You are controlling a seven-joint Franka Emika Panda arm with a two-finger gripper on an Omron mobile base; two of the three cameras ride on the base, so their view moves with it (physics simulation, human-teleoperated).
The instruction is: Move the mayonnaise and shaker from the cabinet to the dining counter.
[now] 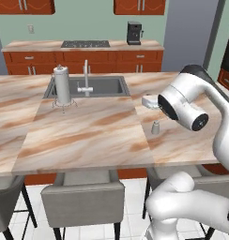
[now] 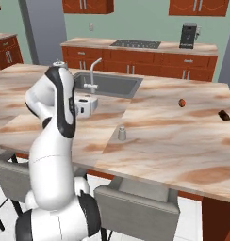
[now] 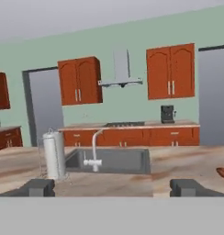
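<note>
The shaker (image 1: 155, 127) (image 2: 121, 133), a tiny grey cylinder, stands upright on the dining counter (image 1: 88, 136) (image 2: 173, 141) (image 3: 178, 160), to the right of the sink. My gripper (image 1: 148, 101) (image 2: 85, 106) (image 3: 114, 188) hovers above the counter, a little behind the shaker and not touching it. It is level and faces the far wall. Its fingertips (image 3: 38, 187) are wide apart and it is open, with nothing between them. The cabinet (image 3: 171, 71) (image 1: 140, 5) (image 2: 199, 7) hangs on the far wall with its doors shut. The mayonnaise is out of view.
A tall grey cylinder on thin legs (image 1: 62, 86) (image 3: 54, 156) stands left of the sink (image 1: 104, 86) (image 2: 114, 84) and faucet (image 1: 86, 77). Two small brown items (image 2: 182, 102) (image 2: 224, 115) lie on the counter's right. Grey stools (image 1: 83, 197) (image 2: 135, 207) line the near edge.
</note>
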